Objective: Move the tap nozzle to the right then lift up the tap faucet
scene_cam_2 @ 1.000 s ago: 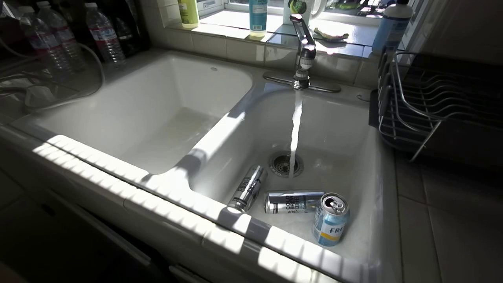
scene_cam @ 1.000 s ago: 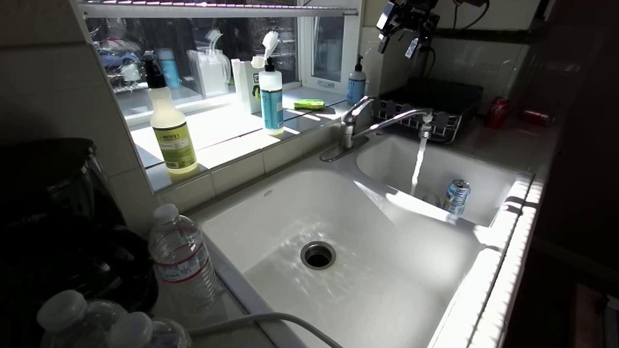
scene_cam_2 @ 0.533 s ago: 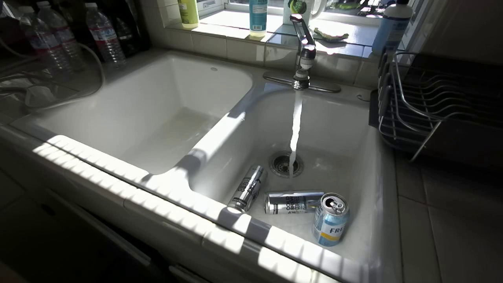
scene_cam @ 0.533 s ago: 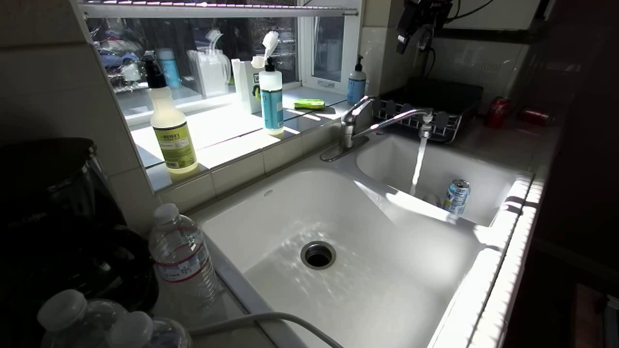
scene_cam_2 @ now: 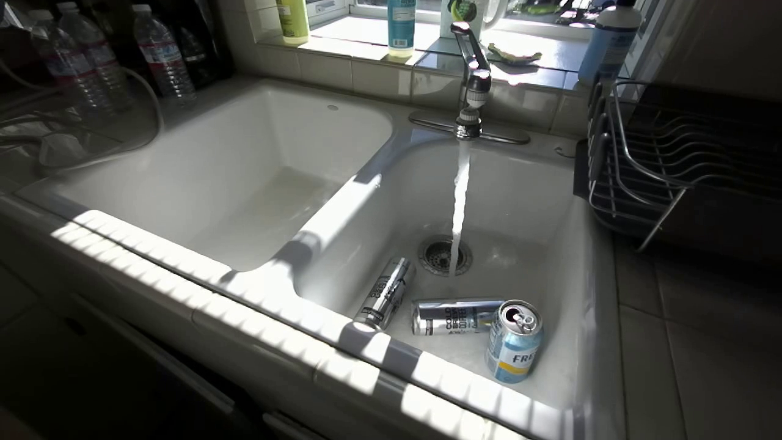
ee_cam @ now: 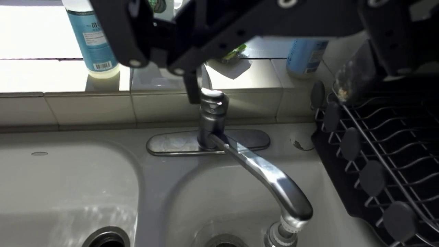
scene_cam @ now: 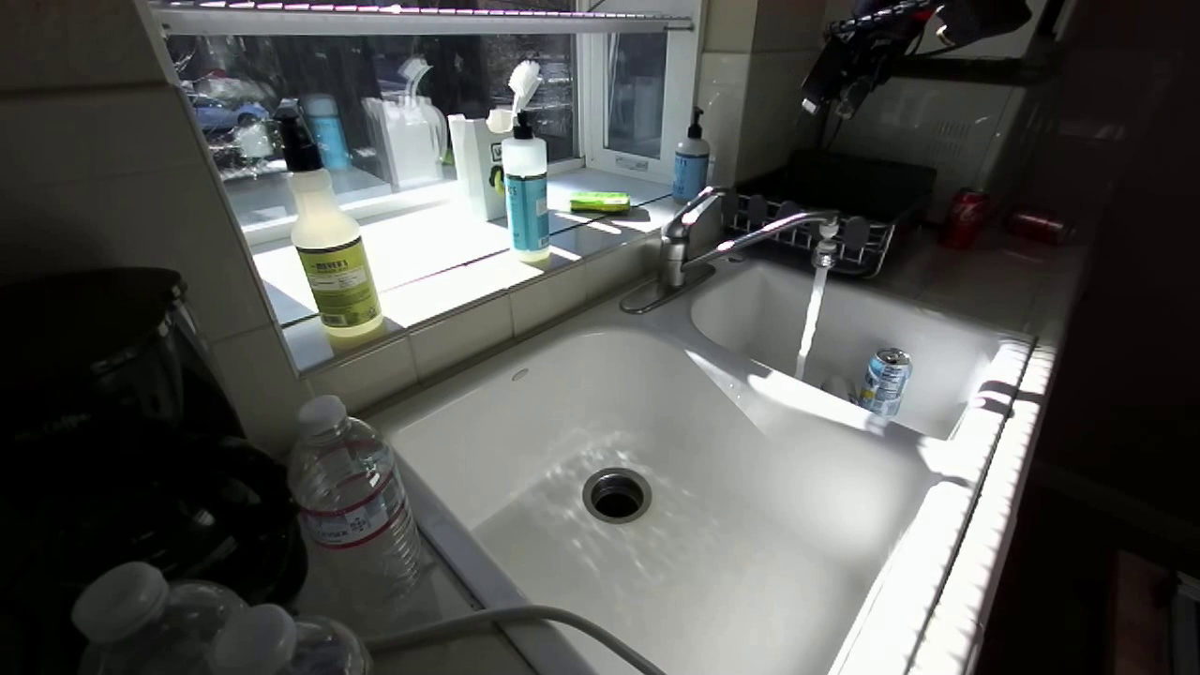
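Observation:
The tap nozzle, a long chrome spout, reaches over the right basin in both exterior views [scene_cam: 764, 232] [scene_cam_2: 479, 78] and in the wrist view [ee_cam: 267, 171]. Water runs from its tip in both exterior views. The tap faucet, a short chrome lever, tilts up above the base in both exterior views [scene_cam: 696, 208] [scene_cam_2: 469, 46]. In the wrist view the lever [ee_cam: 204, 77] is partly hidden behind one finger. My gripper is open and empty, high above the dish rack in an exterior view [scene_cam: 829, 105]. Its fingers stand wide apart at the top of the wrist view [ee_cam: 271, 89]. It touches neither part.
A dish rack [scene_cam_2: 641, 165] stands right of the sink. Soap bottles [scene_cam: 527, 202] [scene_cam: 692, 164] and a green sponge [scene_cam: 600, 202] are on the sill behind the tap. Cans [scene_cam_2: 515, 345] lie and stand in the right basin. Water bottles [scene_cam: 352, 497] stand at the left.
In an exterior view my gripper has moved to the right, away from the tap, and its fingers look closer together from its changed angle. The spout, lever and running water look the same.

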